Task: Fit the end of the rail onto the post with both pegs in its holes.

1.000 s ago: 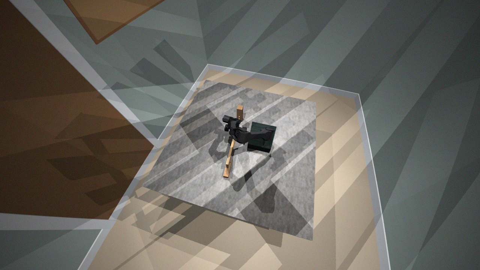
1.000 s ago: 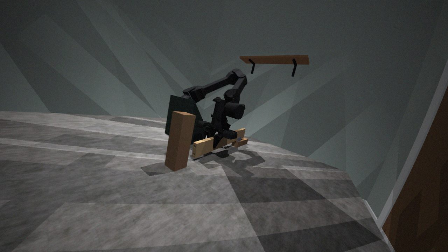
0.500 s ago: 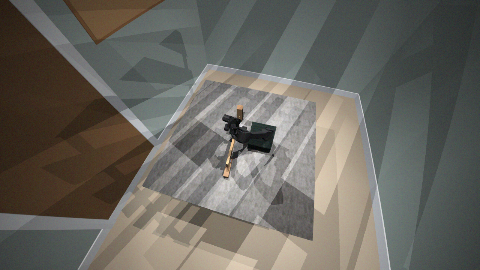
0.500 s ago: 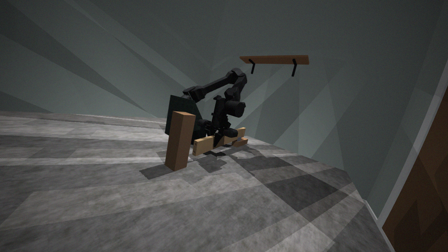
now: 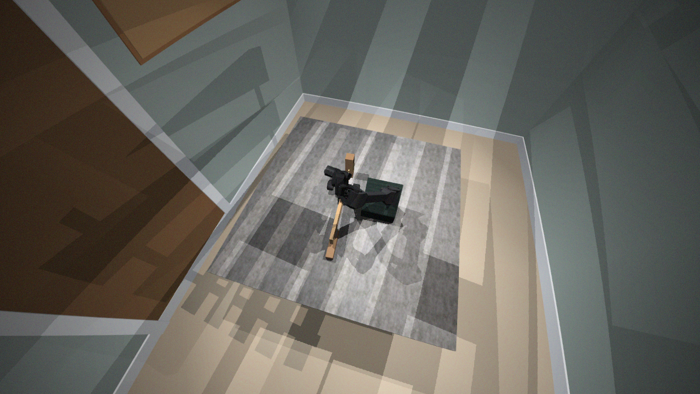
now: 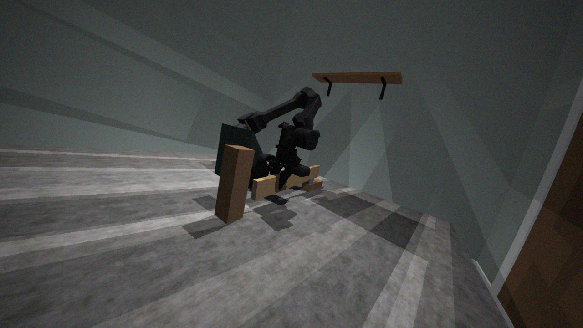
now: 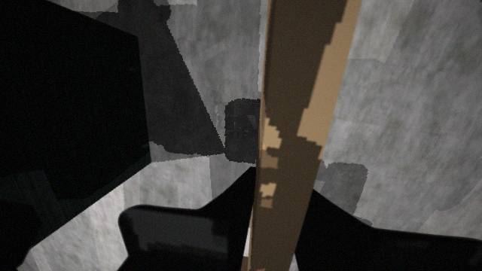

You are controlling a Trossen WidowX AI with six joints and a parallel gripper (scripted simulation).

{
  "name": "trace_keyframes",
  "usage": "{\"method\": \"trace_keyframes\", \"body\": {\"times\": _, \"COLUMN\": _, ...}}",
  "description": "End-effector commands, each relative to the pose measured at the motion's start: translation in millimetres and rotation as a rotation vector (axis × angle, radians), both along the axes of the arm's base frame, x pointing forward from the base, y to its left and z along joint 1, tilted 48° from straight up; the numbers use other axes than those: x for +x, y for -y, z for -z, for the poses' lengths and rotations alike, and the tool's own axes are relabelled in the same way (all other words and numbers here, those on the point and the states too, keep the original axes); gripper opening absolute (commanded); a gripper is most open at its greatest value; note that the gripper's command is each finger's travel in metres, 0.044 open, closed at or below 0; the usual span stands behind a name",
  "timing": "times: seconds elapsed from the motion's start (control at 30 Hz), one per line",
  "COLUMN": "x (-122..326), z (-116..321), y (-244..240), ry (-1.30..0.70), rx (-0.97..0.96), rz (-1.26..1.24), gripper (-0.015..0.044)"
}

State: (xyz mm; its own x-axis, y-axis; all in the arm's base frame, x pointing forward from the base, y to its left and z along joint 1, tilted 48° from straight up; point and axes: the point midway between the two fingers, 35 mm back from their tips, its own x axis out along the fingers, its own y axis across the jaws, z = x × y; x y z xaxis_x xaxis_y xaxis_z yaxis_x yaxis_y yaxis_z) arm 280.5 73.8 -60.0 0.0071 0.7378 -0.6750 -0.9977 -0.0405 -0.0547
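The wooden rail point(image 5: 336, 222) point(image 6: 265, 185) point(image 7: 301, 75) runs from near the post to the low footboard block point(image 5: 330, 254) point(image 6: 312, 187), where its far end is at the bracket point(image 6: 310, 180). My gripper point(image 6: 282, 183) point(image 7: 267, 173) is shut on the rail near its post end, one finger on each side. That end is held a little above the table and looks roughly level with the rest. The short upright post point(image 5: 349, 159) point(image 6: 234, 183) stands beyond the rail's near end, with a visible gap in the exterior view. The pegs and holes cannot be made out clearly.
A dark green block point(image 5: 382, 187) point(image 6: 237, 132) point(image 7: 75, 105) stands beside the rail, at the arm's base. The grey table top point(image 5: 430, 308) point(image 6: 305, 277) is crossed by shadows. A wall shelf point(image 5: 166, 24) point(image 6: 354, 77) hangs in the background.
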Motion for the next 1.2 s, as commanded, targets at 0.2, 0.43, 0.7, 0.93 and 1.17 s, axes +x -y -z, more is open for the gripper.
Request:
{"method": "trace_keyframes", "body": {"times": 0.2, "x": 1.2, "z": -4.7, "y": 5.0, "ry": 0.005, "rx": 0.006, "rz": 0.004, "gripper": 0.0}}
{"method": "trace_keyframes", "body": {"times": 0.43, "x": 1.2, "z": -7.1, "y": 7.8, "ry": 0.005, "rx": 0.005, "rz": 0.004, "gripper": 0.0}}
{"method": "trace_keyframes", "body": {"times": 0.7, "x": 1.0, "z": -5.4, "y": 5.8, "ry": 0.005, "rx": 0.006, "rz": 0.004, "gripper": 0.0}}
{"method": "trace_keyframes", "body": {"times": 0.93, "x": 0.6, "z": -4.1, "y": 4.4, "ry": 0.004, "rx": 0.006, "rz": 0.004, "gripper": 0.0}}
{"method": "trace_keyframes", "body": {"times": 1.17, "x": 0.4, "z": -5.2, "y": 5.6, "ry": 0.004, "rx": 0.006, "rz": 0.004, "gripper": 0.0}}
